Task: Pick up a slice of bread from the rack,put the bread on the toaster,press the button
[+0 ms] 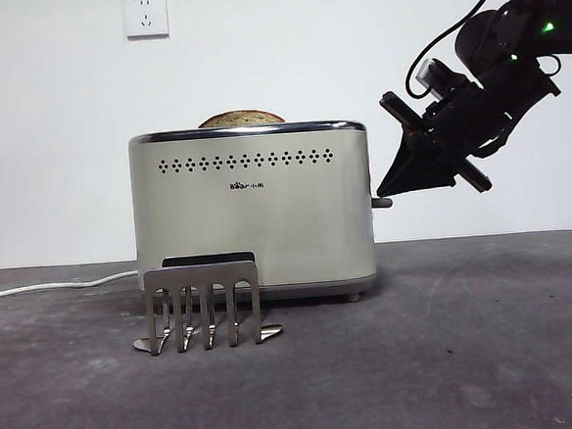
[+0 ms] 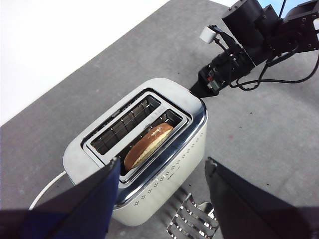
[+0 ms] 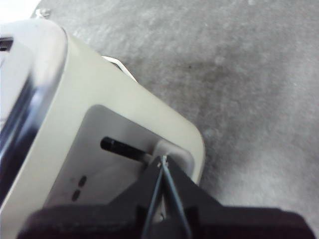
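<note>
The toaster [image 1: 253,212] stands big and cream at centre table, chrome rim on top, vent holes and a small dark logo on its broad face, a white cable [image 1: 55,286] trailing off at nine o'clock. The right gripper [image 1: 390,189] is in at three o'clock of the toaster, slanting down from the upper corner, its two black jaws pressed together into a single point with nothing between them; that point sits right at the narrow side panel, at or just above the button [image 1: 382,203], though actual contact is hard to judge. The left gripper [image 2: 162,174] hangs above the toaster, jaws spread wide, holding nothing. The rack [image 1: 203,307] stands in front of the toaster at six o'clock, grey metal, five prongs pointing down, no bread on it. The slice of bread [image 2: 148,146] sits upright in one of the two slots, the one nearer the vent-hole face, its brown rounded crust poking up above the rim.
</note>
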